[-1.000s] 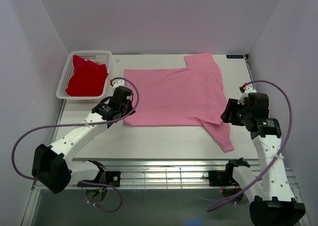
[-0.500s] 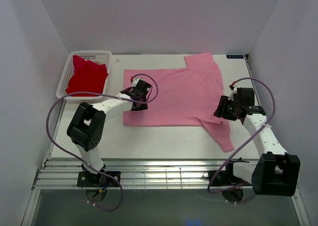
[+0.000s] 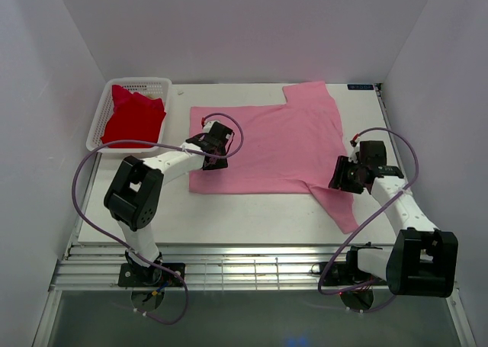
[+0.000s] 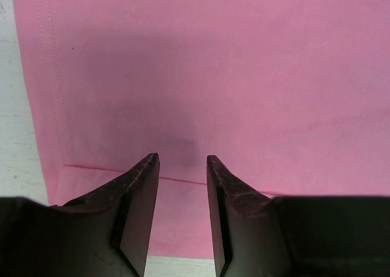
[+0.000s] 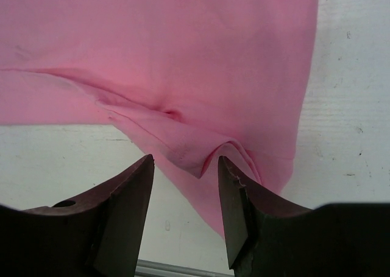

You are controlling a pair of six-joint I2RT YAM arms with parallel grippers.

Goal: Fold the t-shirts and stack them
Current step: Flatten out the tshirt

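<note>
Pink t-shirt (image 3: 267,145) flat, long axis left-right, hem (image 3: 195,150) leftward | left jaws apart | right jaws apart

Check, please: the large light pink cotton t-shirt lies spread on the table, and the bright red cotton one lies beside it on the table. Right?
No: the bright red cotton t-shirt lies in the white plastic mesh basket, as the top external view shows.

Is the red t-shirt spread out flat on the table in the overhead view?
No, the red t-shirt lies bunched inside the white basket; only the pink t-shirt is spread on the table.
</note>
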